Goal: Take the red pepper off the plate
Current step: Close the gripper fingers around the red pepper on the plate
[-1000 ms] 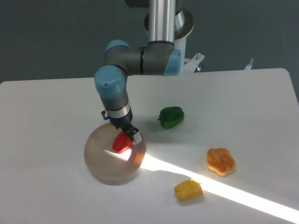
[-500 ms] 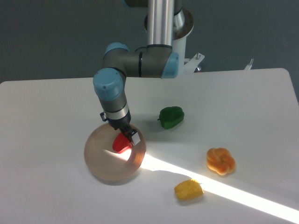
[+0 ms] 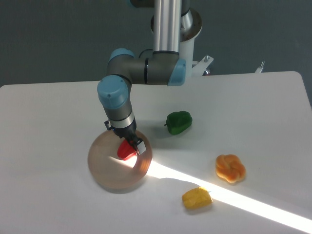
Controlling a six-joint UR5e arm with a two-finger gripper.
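Four pieces of food and one plate [image 3: 105,168] lie on the white table [image 3: 53,122], with the robot arm [image 3: 146,68] reaching down from the far edge. The plate, a translucent beige-pink disc, sits toward the near left part of the table, and the red pepper [image 3: 126,151] rests on it, toward the plate's far right rim. The gripper [image 3: 131,145] is down at the pepper's upper right side, its dark fingers [image 3: 138,145] right against the red skin; they appear to straddle the top of the pepper, though from this angle it cannot be told whether they have closed on it or are merely touching. A green pepper [image 3: 178,122] lies near the middle of the table, well clear of the plate. A knotted bread roll [image 3: 230,168] sits toward the near right, and a yellow pepper [image 3: 197,198] lies close to the near edge, just beside a bright band of light [image 3: 253,202] (it runs from the plate's right rim to the near right corner).
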